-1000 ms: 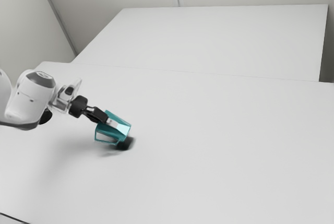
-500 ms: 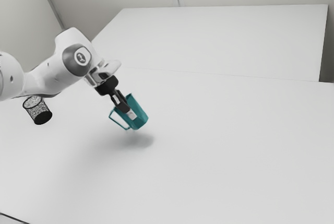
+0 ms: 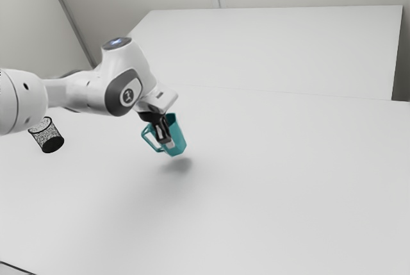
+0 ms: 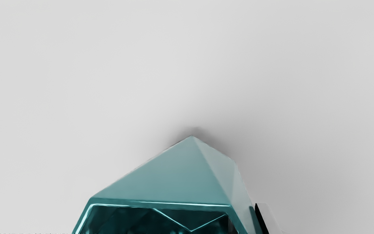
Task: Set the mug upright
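Over the last second, the mug [image 3: 179,135] moves toward the exterior view's right and rotates from a steep tilt to a slight lean. Its base now points mostly downward, and its handle [image 3: 150,139] faces the left of the frame. The arm [image 3: 122,86] moves from the left edge toward the upper left-centre, with the hand now above the mug. The rotation serves the task: the mug is judged close to upright, but not yet set down.

Current mug position: just left of centre in the exterior view, raised above the table [image 3: 275,179]. Its shadow [image 3: 176,165] lies below the base, with a strip of bare tabletop between.

Gripper [image 3: 165,141] status: clenched on the mug, fingers held apart by the part gripped. In the wrist view, one finger [image 4: 266,219] lies along the outer wall, beside the open rim. The opposite contact is hidden; the grip is judged from the mug hanging clear of the table.
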